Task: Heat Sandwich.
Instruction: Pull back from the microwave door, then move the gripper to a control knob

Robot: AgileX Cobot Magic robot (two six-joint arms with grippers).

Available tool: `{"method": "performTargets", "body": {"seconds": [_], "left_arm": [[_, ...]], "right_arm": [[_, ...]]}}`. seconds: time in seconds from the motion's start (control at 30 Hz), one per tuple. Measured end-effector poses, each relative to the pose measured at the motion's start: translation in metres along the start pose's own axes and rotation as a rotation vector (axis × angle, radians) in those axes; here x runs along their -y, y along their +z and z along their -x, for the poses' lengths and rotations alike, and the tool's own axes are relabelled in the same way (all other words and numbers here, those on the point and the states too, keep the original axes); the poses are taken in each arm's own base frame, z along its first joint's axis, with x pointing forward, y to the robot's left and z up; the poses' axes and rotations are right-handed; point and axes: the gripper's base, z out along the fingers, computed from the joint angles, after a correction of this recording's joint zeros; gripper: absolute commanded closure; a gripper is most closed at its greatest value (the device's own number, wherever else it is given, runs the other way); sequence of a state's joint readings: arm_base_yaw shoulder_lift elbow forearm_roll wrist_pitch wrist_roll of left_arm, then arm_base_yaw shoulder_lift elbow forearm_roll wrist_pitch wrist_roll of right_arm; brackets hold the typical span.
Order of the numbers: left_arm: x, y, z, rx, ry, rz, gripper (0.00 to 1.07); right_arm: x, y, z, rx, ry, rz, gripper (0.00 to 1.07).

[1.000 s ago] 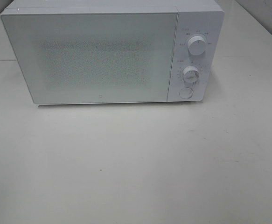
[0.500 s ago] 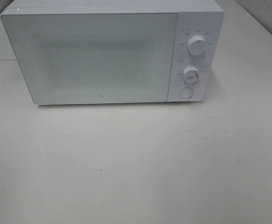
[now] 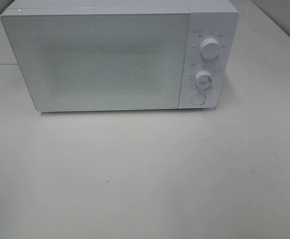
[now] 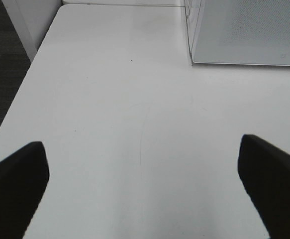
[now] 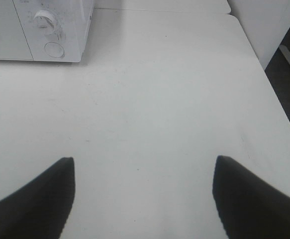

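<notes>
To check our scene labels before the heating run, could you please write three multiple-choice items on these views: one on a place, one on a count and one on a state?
1. In the high view, on which side of the microwave door is the control panel?
A) left
B) right
C) above

2. How many rotary knobs does the panel carry?
A) two
B) one
C) four

3. How does the left tool stand?
A) shut on a plate
B) shut on nothing
C) open, holding nothing

Answers:
1 B: the panel lies right of the door.
2 A: an upper knob and a lower knob sit above a round button.
3 C: its fingers are wide apart, with only table between them.
</notes>
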State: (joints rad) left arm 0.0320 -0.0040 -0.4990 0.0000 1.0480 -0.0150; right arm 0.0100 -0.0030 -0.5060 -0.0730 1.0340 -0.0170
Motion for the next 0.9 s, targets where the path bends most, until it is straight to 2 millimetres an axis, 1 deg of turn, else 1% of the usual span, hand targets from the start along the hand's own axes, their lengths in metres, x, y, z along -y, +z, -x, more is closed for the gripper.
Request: {"method": "performTargets", "body": {"seconds": [0.53,0.67,0.73,0.77,0.9], "left_arm": [[0.0,0.0,0.0,0.0,0.0,0.0,0.09],[0.0,0.0,0.0,0.0,0.0,0.0,0.09],[0.0,0.0,0.0,0.0,0.0,0.0,0.09],[0.0,0.0,0.0,0.0,0.0,0.0,0.09],[0.0,0.0,0.0,0.0,0.0,0.0,0.09]], "right_arm": [[0.0,0.0,0.0,0.002,-0.013,0.028,0.34],[0.0,0.0,0.0,0.002,-0.012,0.035,0.31],[0.0,-0.002,0.002,0.012,-0.006,0.038,0.29],[0.0,-0.005,0.006,0.041,-0.004,0.039,0.27],[0.0,-0.009,0.013,0.082,-0.002,0.039,0.26]]}}
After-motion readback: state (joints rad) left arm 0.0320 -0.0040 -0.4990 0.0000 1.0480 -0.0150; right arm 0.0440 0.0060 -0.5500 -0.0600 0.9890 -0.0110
